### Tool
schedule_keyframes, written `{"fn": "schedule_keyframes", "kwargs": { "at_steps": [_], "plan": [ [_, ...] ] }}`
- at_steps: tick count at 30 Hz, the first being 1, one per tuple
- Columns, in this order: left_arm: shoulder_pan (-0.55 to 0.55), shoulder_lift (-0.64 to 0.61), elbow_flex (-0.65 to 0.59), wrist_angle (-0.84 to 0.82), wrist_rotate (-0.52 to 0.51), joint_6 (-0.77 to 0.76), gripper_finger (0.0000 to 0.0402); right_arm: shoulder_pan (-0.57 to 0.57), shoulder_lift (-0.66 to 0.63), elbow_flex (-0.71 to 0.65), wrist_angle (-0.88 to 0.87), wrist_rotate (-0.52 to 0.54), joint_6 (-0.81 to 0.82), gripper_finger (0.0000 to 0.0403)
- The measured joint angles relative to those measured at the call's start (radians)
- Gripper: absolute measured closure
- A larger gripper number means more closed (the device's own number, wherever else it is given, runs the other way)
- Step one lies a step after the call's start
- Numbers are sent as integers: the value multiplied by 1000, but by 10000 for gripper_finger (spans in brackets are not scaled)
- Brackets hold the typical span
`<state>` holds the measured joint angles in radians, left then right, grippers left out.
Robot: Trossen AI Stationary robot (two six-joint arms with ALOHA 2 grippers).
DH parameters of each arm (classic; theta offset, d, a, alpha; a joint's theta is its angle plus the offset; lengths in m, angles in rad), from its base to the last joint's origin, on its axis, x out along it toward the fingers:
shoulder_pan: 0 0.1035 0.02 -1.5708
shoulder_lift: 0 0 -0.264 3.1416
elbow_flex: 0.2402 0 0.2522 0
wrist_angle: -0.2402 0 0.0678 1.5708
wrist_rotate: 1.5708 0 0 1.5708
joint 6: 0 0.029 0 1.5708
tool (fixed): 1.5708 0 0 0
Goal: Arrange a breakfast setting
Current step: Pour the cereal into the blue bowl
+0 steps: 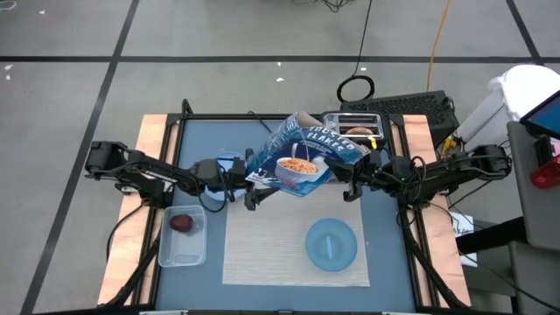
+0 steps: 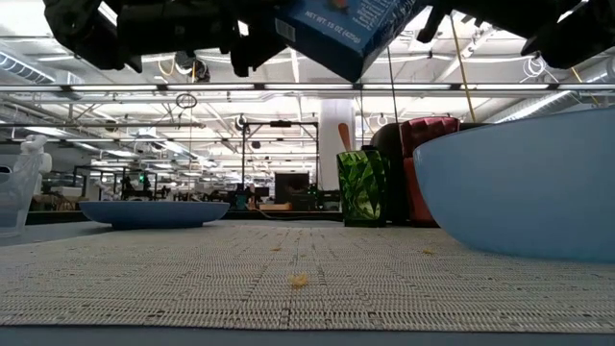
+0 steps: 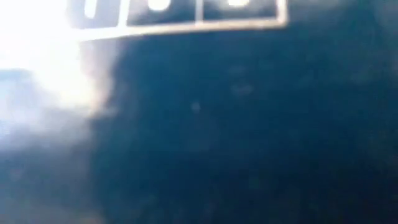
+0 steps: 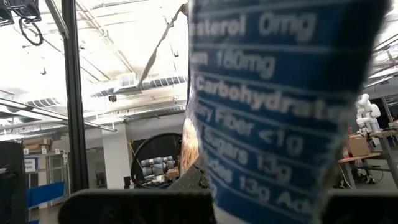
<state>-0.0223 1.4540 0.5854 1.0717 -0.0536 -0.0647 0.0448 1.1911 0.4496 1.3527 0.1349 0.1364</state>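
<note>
From above, a blue cereal box (image 1: pixel 297 157) hangs tilted in the air beyond the far edge of the placemat (image 1: pixel 262 249). The left tool (image 1: pixel 252 188) stands spread wide at the box's lower end; whether it clasps the box I cannot tell. The right tool (image 1: pixel 354 175), pressed together, pinches the box's upper end. The bowl (image 1: pixel 332 244) sits on the placemat's right half, the dark-red fruit (image 1: pixel 181 222) in a clear tub (image 1: pixel 182 249) just left of the placemat, a toaster (image 1: pixel 359 127) beyond it.

Level with the desk, the box (image 2: pixel 346 29) hangs high above the placemat (image 2: pixel 288 279), the bowl (image 2: pixel 524 192) on it; a flake (image 2: pixel 300 281) lies on the weave.

The left wrist shows the box's blue surface, blurred and close up.

The right wrist shows the box's nutrition panel (image 4: pixel 280 106) up close.

To pour well, I judge the box must come over the bowl first, then tip slowly.
</note>
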Motion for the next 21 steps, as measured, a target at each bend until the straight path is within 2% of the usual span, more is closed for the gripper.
{"fn": "schedule_keyframes", "kwargs": {
  "at_steps": [5, 21],
  "plan": [
    [0, 0, 0, 44, 0, -8, 2, 0, 0, 0, -3, 0, 0, 403],
    [-1, 0, 1, 46, 0, 14, 4, 0, 2, 0, -8, 0, -10, 403]
  ]
}}
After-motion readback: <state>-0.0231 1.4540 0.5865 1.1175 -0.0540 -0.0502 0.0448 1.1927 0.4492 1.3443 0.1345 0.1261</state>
